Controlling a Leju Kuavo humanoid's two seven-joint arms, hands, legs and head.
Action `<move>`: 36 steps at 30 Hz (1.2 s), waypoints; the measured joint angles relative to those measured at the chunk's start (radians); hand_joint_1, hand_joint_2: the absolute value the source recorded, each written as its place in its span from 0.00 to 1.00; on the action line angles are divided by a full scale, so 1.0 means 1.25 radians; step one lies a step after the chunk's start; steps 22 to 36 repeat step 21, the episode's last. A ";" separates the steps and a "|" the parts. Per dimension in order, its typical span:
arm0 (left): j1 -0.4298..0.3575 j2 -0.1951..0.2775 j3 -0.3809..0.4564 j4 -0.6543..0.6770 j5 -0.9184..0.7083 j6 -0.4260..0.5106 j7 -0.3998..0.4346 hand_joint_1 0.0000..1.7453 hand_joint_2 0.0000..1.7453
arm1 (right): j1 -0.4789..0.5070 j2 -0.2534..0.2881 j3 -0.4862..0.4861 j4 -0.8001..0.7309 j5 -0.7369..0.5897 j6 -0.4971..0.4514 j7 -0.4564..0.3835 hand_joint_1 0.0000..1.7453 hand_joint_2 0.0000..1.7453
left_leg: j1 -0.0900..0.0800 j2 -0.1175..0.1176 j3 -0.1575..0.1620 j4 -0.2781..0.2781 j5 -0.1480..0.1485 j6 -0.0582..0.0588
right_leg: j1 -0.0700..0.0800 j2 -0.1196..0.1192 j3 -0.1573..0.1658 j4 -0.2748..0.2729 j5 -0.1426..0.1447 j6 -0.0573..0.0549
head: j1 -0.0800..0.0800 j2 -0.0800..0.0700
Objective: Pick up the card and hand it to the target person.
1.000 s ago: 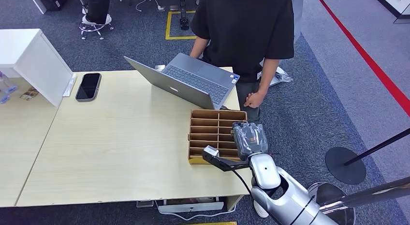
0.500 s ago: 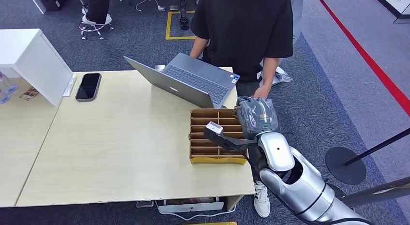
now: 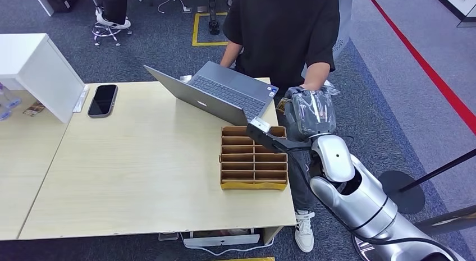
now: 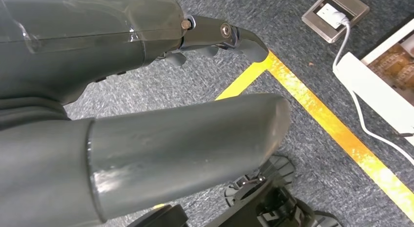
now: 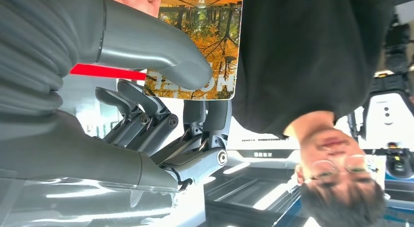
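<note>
Right hand (image 5: 146, 114) fingers pinch card (image 5: 205, 46): glossy orange autumn-tree print, white lettering, rounded corners.

The right hand (image 5: 161, 114) pinches the card (image 5: 205, 41) between its thick grey thumb (image 5: 161, 46) and the darker fingers (image 5: 205, 117) behind it. The card shows an orange and green autumn-tree print with pale lettering. A person's hand (image 5: 139, 0) touches the card's far end, though its grip is cut off by the frame edge. Beyond stands the person in a black shirt (image 5: 298, 51).
</note>
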 joint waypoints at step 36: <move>-0.006 -0.003 -0.001 0.000 -0.008 -0.003 0.011 0.00 0.00 | -0.009 -0.040 0.000 0.213 0.125 -0.003 0.000 0.00 1.00 | 0.000 0.000 -0.001 0.000 0.000 0.000 | 0.000 0.000 -0.001 0.000 0.000 0.000 | 0.000 0.000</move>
